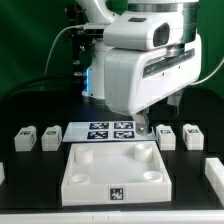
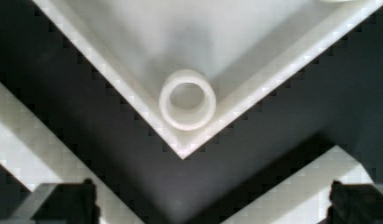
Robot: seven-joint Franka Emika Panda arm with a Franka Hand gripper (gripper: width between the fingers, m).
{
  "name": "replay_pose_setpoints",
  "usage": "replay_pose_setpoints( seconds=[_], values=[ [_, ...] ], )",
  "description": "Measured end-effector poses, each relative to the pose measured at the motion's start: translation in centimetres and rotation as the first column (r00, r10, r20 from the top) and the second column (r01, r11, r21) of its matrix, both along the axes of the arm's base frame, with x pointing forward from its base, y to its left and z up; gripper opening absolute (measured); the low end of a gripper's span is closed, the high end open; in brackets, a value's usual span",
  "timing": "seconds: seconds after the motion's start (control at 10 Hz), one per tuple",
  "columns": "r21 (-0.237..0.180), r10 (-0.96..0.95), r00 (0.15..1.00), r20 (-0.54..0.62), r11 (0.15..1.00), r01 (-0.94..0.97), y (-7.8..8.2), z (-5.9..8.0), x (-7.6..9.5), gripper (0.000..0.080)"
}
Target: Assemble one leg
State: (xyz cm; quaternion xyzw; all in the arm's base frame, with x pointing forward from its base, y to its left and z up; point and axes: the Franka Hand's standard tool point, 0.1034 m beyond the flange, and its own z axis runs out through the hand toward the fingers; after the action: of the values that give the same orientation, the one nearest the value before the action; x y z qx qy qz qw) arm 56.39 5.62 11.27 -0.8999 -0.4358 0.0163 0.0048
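On black table (image 1: 30, 190), white oblong leg (image 1: 50, 133), square panel (image 1: 85, 185), round socket (image 2: 188, 102)

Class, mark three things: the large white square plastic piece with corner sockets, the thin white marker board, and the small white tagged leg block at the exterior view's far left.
Square piece (image 1: 85, 190): exterior view, front wall.
Marker board (image 1: 100, 131): exterior view, tagged top face.
Leg block (image 1: 26, 136): exterior view, top face.
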Motion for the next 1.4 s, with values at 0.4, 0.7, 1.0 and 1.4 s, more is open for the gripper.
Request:
replay_pose_setpoints(
  seconds=[0.4, 0.7, 1.0, 1.4],
  values=[
    [0.002, 0.148, 0.989, -0.006, 0.989, -0.148, -0.3, -0.9, -3.3, 0.0650],
    [0.015, 0.527, 0.850, 0.026, 0.850, -0.527, -3.5, -4.4, -9.5, 0.0650],
    [0.052, 0.600, 0.800, 0.012, 0.798, -0.600, -6.9, -8.7, -11.9, 0.0650],
    [0.054, 0.593, 0.804, 0.029, 0.803, -0.594, -6.8, -10.7, -12.8, 0.0650]
  ],
)
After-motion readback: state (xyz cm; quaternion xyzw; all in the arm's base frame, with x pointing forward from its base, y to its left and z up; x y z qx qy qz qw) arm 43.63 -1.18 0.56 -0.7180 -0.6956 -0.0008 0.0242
